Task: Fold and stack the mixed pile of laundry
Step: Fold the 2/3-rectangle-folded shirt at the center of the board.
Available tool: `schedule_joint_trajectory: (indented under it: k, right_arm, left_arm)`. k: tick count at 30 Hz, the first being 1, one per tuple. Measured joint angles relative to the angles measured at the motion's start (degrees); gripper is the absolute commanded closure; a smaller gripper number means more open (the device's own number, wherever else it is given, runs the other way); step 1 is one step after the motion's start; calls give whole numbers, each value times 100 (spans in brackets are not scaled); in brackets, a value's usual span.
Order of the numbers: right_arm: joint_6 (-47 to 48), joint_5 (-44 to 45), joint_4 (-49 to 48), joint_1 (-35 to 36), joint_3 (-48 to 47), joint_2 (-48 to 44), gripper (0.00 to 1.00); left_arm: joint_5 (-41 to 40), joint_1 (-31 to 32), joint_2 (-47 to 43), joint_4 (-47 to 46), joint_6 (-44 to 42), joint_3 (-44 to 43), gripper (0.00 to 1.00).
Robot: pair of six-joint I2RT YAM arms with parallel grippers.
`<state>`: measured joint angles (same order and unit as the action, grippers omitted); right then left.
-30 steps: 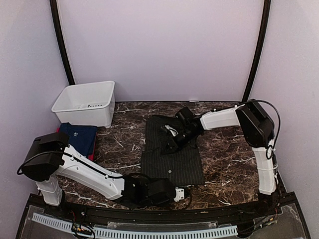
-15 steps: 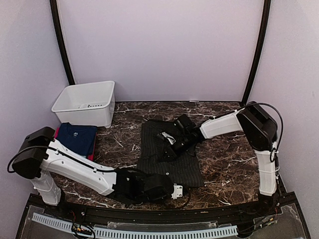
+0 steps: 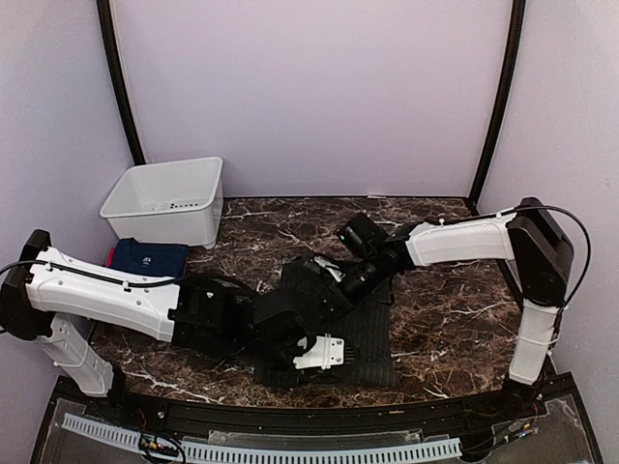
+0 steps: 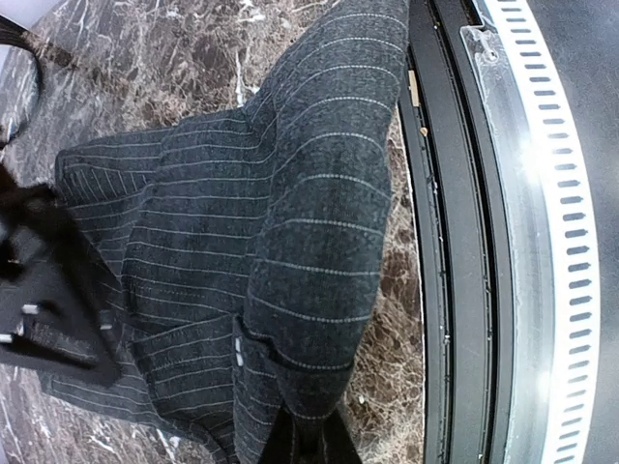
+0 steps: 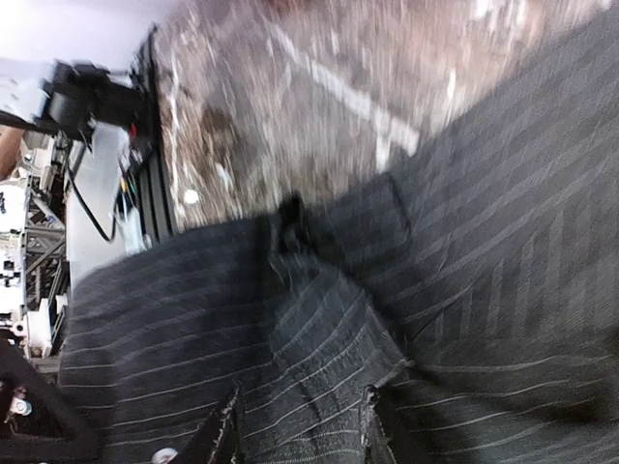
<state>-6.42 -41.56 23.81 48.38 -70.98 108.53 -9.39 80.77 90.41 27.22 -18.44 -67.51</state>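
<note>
Left wrist: left gripper clamped on shirt fold. Right wrist, blurred: right gripper straddles it, grip unclear. Top view shows neither grip.

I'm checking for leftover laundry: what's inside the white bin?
Only bare white floor and walls show inside the bin; no cloth is visible. Its near wall hides the front strip of the floor.

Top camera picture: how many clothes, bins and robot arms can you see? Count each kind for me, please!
Clothes: 3, the dark striped shirt, the blue T-shirt and the red one under it
Bins: 1, the white bin
Robot arms: 2, the left arm and the right arm
Total: 6
</note>
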Motion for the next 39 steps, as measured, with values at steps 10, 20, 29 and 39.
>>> schedule_joint_trajectory:
  k: [10, 20, 29, 39]
  right_arm:
    - [258, 409, 317, -1237, -2264, 647, 63]
    - [750, 966, 767, -1318, -3104, 2450, 69]
    - [920, 623, 396, -1126, -2465, 2190, 72]
    - [804, 229, 61, -579, -1211, 1517, 72]
  left_arm:
    - [1075, -457, -11, 507, 37, -310, 100]
    - [2035, -1115, 114, 704, -138, -678, 100]
    - [2385, -1775, 787, 898, -437, -1469, 100]
    - [2258, -2291, 1327, 903, -914, -1825, 97]
